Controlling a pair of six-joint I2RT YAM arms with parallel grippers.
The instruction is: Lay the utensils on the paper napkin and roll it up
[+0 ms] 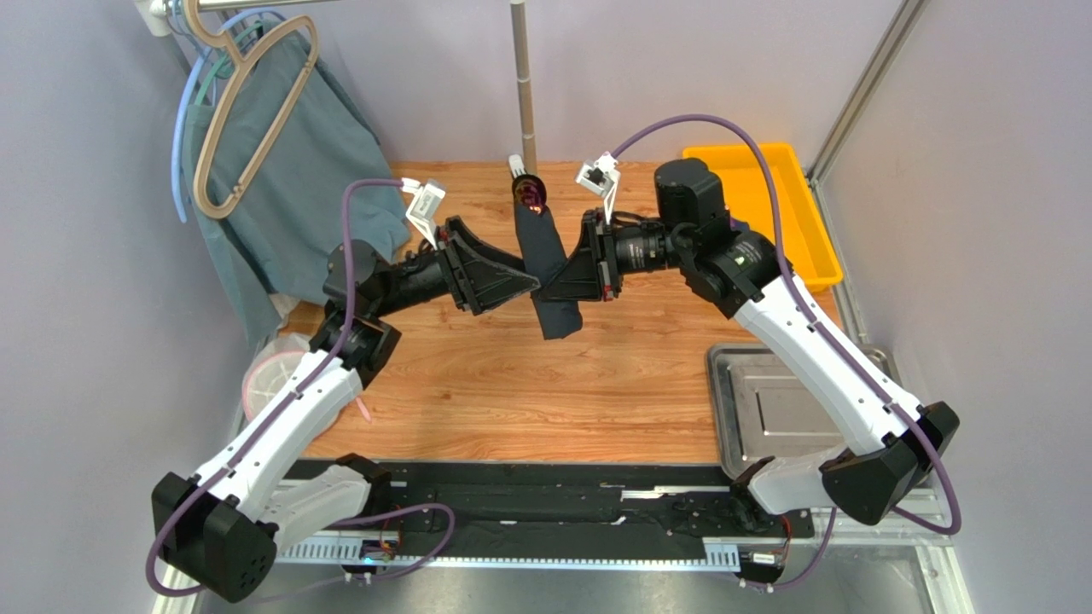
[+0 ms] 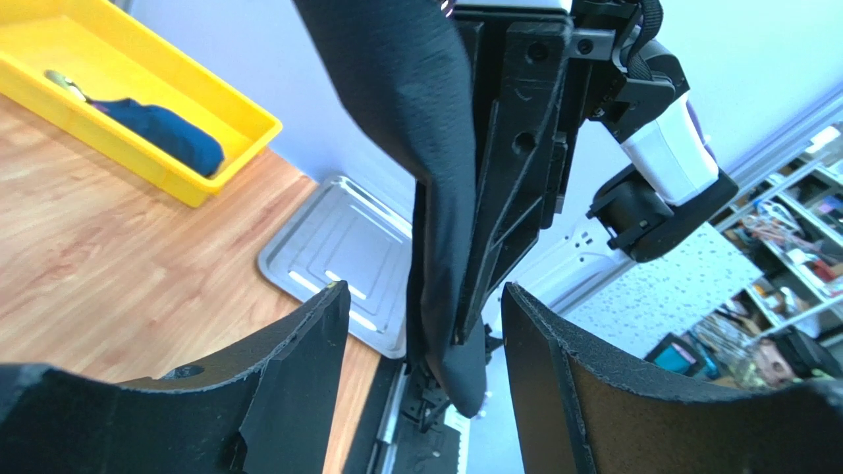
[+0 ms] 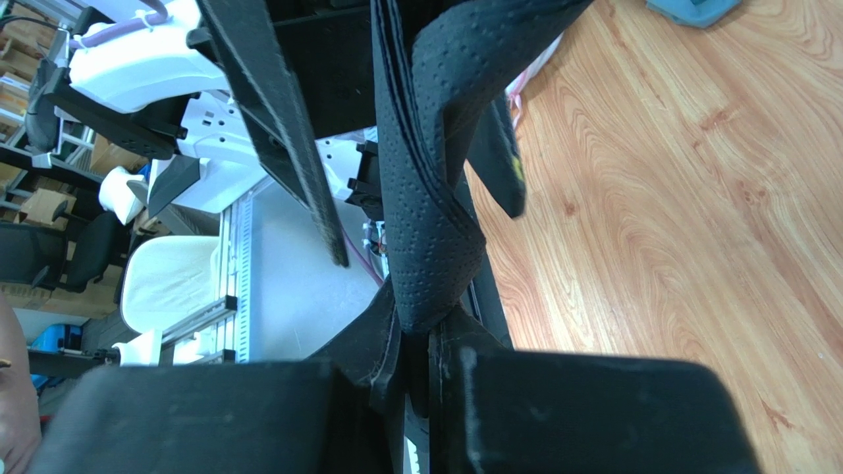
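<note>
The black paper napkin (image 1: 549, 275) hangs as a loose roll in mid-air over the wooden table, between my two grippers. My right gripper (image 1: 579, 274) is shut on its edge. The right wrist view shows the dimpled napkin (image 3: 435, 227) pinched at the fingertips of that gripper (image 3: 435, 336). My left gripper (image 1: 523, 276) is open. In the left wrist view its fingers stand on either side of the napkin (image 2: 435, 148) without touching it, around the left gripper's gap (image 2: 425, 291). A dark red and white end (image 1: 527, 189) pokes out at the roll's far end. I cannot tell if it is the utensils.
A steel tray (image 1: 769, 409) lies at the near right. A yellow bin (image 1: 785, 211) at the far right holds a dark blue bundle (image 2: 163, 133). A teal cloth (image 1: 282, 179) hangs on a hanger at the far left. A pink-white round object (image 1: 276, 377) sits at the left edge.
</note>
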